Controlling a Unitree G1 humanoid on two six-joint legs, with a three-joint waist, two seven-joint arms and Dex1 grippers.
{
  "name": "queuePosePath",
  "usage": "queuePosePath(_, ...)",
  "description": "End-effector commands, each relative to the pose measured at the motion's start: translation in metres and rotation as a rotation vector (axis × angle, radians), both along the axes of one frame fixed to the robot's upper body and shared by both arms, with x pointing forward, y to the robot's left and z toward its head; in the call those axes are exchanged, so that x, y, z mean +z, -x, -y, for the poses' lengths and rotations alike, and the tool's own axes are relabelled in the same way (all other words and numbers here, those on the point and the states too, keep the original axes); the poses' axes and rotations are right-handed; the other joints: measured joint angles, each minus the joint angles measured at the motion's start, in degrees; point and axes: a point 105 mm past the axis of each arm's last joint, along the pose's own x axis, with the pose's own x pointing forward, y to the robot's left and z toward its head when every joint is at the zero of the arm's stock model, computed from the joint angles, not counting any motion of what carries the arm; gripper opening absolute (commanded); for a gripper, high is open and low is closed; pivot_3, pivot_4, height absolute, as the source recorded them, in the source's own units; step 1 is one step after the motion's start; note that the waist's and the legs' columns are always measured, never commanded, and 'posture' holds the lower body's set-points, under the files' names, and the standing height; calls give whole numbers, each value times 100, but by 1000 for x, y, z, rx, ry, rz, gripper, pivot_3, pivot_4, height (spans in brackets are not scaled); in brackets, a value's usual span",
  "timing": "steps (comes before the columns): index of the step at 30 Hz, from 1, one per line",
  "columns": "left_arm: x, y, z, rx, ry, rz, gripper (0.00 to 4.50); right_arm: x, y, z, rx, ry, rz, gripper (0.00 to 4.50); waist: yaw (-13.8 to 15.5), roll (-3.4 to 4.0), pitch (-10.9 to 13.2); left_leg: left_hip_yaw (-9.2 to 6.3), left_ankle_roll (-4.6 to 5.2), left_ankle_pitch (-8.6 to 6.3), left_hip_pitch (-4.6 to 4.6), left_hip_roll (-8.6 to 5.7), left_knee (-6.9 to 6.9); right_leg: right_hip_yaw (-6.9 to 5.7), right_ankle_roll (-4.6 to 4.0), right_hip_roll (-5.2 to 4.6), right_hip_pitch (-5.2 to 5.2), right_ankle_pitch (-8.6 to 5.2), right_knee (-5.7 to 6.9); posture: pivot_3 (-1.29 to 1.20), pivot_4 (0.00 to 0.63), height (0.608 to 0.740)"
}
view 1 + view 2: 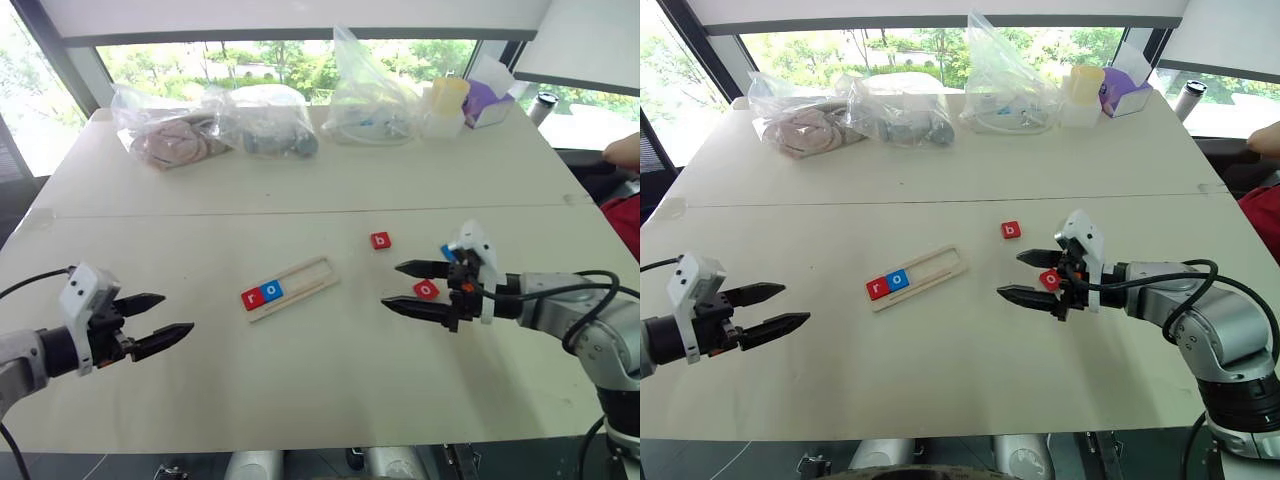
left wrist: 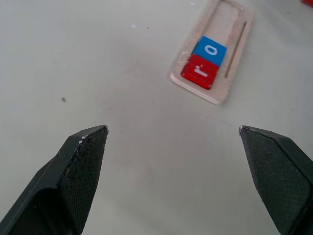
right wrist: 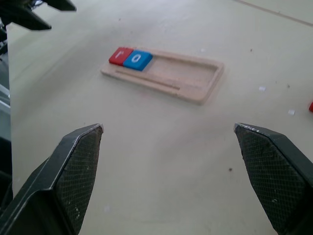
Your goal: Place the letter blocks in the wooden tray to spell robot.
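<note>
The left hand (image 1: 160, 318) hangs above the bare tabletop (image 1: 330, 190) at about 8 o'clock from the wooden tray (image 1: 293, 288), its two black fingers spread wide with nothing between them and touching nothing. The right hand (image 1: 412, 288) hangs at about 3 o'clock from the tray, fingers equally spread and empty. A red "o" block (image 1: 426, 290) lies on the tabletop and shows in the gap between the right hand's fingers in the head views; whether the fingers touch it cannot be told. A blue block (image 1: 448, 253) peeks out just behind that hand, its letter hidden.

The tray lies slantwise near the tabletop's middle. A red "r" block (image 1: 251, 297) fills its end nearest the left hand, with a blue "o" block (image 1: 271, 291) touching it; the other slots are bare wood. A red "b" block (image 1: 380, 240) lies at about 2 o'clock from the tray, apart from it.
</note>
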Motion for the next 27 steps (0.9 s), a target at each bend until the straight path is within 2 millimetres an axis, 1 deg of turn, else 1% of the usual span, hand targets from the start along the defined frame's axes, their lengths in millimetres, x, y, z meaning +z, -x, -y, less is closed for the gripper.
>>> queuePosePath(1,13,-7,-10,6,-43,73,4500,7,-6,3,1,8,45,4402,-1,-1,-1,1,0,0,0,0,1,0,-2,1,0,-1,0,0,150,740)
queuePosePath(3,19,-14,-13,26,-53,139,4500,10,-8,4,-1,8,54,4402,-1,-1,-1,3,0,0,0,0,3,1,-3,1,0,-1,0,0,150,740)
queuePosePath(4,19,-16,-14,39,-54,143,4500,10,-8,5,0,11,56,4402,0,-1,-1,4,0,0,1,0,3,3,-3,1,0,-1,0,0,150,740)
queuePosePath(8,13,-13,-11,-14,-75,98,4500,11,-9,7,-12,20,64,4402,-2,-2,-1,7,0,0,-1,1,1,5,8,0,0,6,-1,0,150,740)
queuePosePath(14,11,-21,-11,-62,-120,90,4500,11,-8,7,-24,17,68,4402,-1,-1,-1,10,0,0,0,1,3,8,9,1,-2,8,1,0,150,740)
queuePosePath(16,10,-22,-11,-92,-137,74,4500,12,-4,10,-20,39,62,4402,2,-2,-1,10,0,0,0,1,3,8,9,1,-2,8,1,0,150,740)
queuePosePath(17,9,-22,-10,-107,-143,66,4500,13,1,10,-7,46,50,4402,7,-1,-1,10,0,0,-1,1,3,8,9,1,-2,8,1,0,150,740)
queuePosePath(20,7,-20,-7,-143,-143,42,4500,17,25,6,67,56,0,4402,15,-1,-1,10,0,0,-5,0,1,8,12,-2,-6,8,-1,0,150,740)
queuePosePath(21,6,-19,-4,-155,-136,35,4500,15,36,1,93,46,-25,4402,13,-2,-1,10,0,0,-6,0,0,8,13,-3,-6,8,-2,0,150,740)
queuePosePath(23,5,-18,1,-174,-125,26,4500,11,52,-8,122,26,-60,4402,9,-6,-4,11,1,-1,-5,2,-1,8,16,-3,-6,9,-2,0,150,740)
queuePosePath(24,4,-18,3,-179,-122,25,4500,9,55,-12,119,19,-62,4402,1,-7,-4,10,1,-1,-5,4,-1,8,15,-3,-6,9,-2,0,150,740)
queuePosePath(27,5,-19,6,-192,-122,26,4500,9,52,-14,82,3,-46,4402,-14,-7,-4,16,1,0,0,6,5,13,15,0,-5,13,2,0,150,740)
